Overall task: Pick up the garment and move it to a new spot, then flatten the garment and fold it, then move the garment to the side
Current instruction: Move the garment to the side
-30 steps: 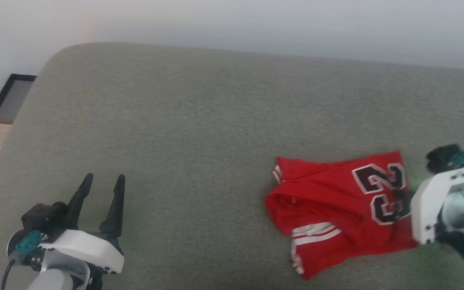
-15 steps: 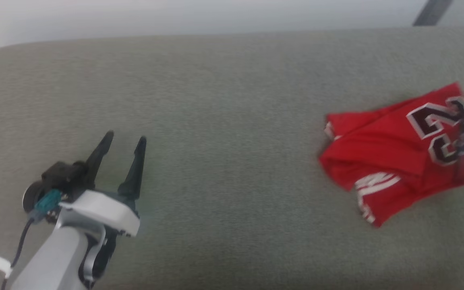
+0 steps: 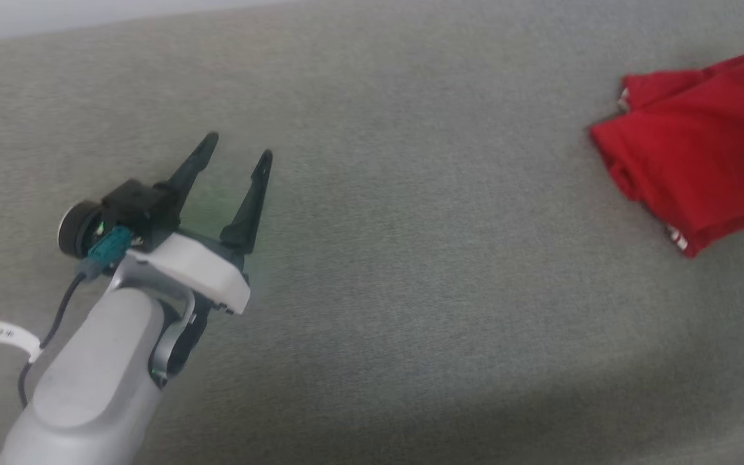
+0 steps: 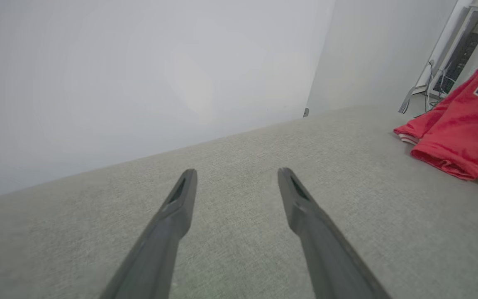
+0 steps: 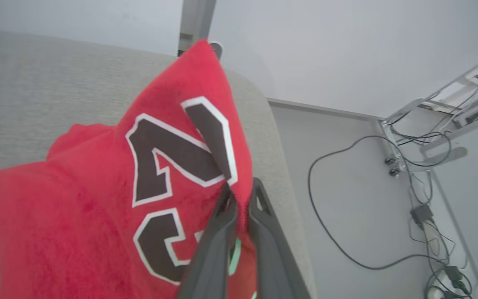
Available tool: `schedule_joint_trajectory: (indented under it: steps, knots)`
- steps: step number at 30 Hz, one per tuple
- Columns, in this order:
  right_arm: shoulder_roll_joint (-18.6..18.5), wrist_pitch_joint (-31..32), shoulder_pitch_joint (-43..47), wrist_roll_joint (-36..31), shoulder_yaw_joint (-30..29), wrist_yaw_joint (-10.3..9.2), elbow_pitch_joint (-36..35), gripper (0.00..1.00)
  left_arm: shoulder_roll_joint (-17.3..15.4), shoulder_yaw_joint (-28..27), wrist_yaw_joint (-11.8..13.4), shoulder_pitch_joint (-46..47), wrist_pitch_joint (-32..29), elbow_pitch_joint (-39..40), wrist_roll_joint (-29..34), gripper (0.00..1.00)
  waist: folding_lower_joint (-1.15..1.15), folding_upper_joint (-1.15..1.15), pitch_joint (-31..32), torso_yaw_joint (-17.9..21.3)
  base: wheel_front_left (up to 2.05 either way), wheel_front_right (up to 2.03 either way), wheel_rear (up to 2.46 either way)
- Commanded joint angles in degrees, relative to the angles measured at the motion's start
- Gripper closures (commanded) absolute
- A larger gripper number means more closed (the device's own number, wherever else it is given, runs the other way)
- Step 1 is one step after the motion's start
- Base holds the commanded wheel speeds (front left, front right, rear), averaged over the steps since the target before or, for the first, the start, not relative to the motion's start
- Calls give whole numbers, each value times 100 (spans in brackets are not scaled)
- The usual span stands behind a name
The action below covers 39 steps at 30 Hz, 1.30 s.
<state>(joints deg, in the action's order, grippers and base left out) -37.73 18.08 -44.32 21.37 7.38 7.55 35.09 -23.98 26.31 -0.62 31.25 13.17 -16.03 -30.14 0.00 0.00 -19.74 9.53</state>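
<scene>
The garment (image 3: 701, 142), a red jersey folded into a bundle, lies at the right edge of the head view on the grey-green cushion (image 3: 411, 258). Its dark "23" faces the right wrist camera, where the garment (image 5: 110, 195) has an edge pinched between the fingers of my right gripper (image 5: 241, 189), which is shut on the cloth. My left gripper (image 3: 236, 145) hovers open over bare cushion far to the left, nothing between its fingers (image 4: 181, 199). From the left wrist the garment (image 4: 463, 133) shows at the right edge.
The cushion's right end (image 5: 280, 174) drops off to a pale floor with loose cables (image 5: 334, 207) and a metal frame (image 5: 430, 124). A white wall (image 4: 139, 74) runs behind the cushion.
The head camera has swung right and down, and the right gripper carried the garment toward the right edge of the picture. The left gripper stays open. The right forearm has left the head view.
</scene>
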Motion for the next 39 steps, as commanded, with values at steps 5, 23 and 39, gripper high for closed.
schedule_joint_trajectory:
  steps: [5, 23, 39]
  knots:
    - [-64, -507, -433, -337, -97, -13, 610, 100, 103, 157, -121, 430, -51, -138, 151, 0, 0, 0, -360, 296, 0, 0, 0]
    - [414, -1843, -1276, -1058, -616, -13, 3079, 100, 451, 503, -378, 1210, 38, -759, 283, 0, 0, 0, -840, 286, 0, 0, 0]
    - [478, -2144, -1696, -1552, -628, -13, 3717, 0, 492, 310, -450, 1063, 195, -984, 204, 0, 0, 0, -493, 6, 0, 0, 0]
